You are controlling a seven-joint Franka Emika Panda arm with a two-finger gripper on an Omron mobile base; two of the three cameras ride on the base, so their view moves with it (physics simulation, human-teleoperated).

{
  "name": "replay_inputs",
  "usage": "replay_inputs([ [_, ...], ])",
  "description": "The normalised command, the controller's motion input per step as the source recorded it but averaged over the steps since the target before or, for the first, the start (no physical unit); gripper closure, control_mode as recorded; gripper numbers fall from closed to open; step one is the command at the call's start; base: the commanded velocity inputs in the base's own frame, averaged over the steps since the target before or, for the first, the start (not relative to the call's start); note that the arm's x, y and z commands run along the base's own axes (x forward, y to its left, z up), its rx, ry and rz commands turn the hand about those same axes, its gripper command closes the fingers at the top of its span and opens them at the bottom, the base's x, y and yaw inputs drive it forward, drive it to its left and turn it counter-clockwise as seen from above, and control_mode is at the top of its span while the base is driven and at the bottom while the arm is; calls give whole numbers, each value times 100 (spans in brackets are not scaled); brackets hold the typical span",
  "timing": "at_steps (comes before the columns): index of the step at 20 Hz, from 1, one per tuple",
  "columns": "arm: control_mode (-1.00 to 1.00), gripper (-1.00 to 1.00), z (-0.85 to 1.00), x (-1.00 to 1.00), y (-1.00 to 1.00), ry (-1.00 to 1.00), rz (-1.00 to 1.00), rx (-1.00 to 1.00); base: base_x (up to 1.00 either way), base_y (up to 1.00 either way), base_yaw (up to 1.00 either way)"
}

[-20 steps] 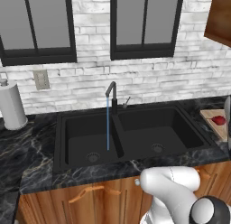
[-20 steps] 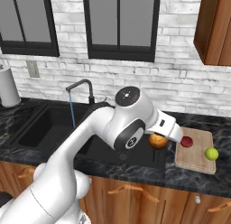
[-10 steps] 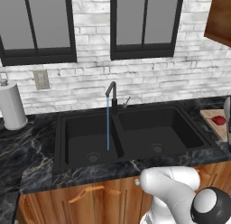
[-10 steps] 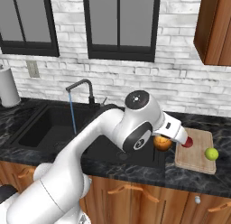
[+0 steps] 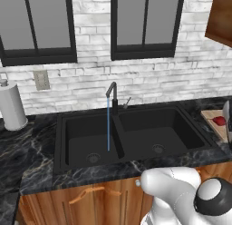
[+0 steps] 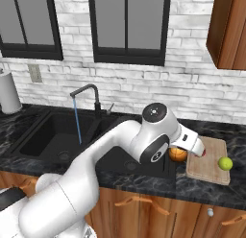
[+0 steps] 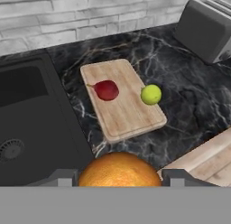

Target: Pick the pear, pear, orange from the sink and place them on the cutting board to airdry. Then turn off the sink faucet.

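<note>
Sink: wide matte black double-basin sink [image 5: 136, 133]; both basins hold no fruit; water runs from the slim black gooseneck faucet [image 5: 111, 95].
Cutting board: flat light tan wooden board [image 7: 128, 114] with darker edge, on black marbled counter [image 7: 189, 105] beside the sink.
Orange: round, bright, dimpled-skin orange [image 7: 119, 170], clamped between the fingers of the two-finger gripper [image 7: 121, 178], carried over the counter short of the board's near edge.
Pears: smooth dark red pear [image 7: 107, 90] on the board; yellow-green pear [image 7: 150, 94] at its far edge, possibly overhanging.
Step in hand: carry the orange over bare wood on the board's near half, lower until it rests, then release; round fruit rolls, so set it down gently and away from the edge.
Remaining: shut off the faucet.
</note>
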Motion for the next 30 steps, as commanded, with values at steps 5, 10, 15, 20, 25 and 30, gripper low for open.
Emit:
replay_inputs([
  [5,-100,100,-24,23,-14,0,0,0,0,0,0],
  [10,-100,100,-26,26,-13,1,0,0,0,0,0],
  [15,-100,100,-24,20,-19,1,0,2,0,0,0],
  [20,-100,100,-22,17,-22,1,0,3,0,0,0],
  [25,-100,100,-19,25,-15,1,0,2,0,0,0],
  [30,-100,100,-21,25,-18,2,0,2,0,0,0],
])
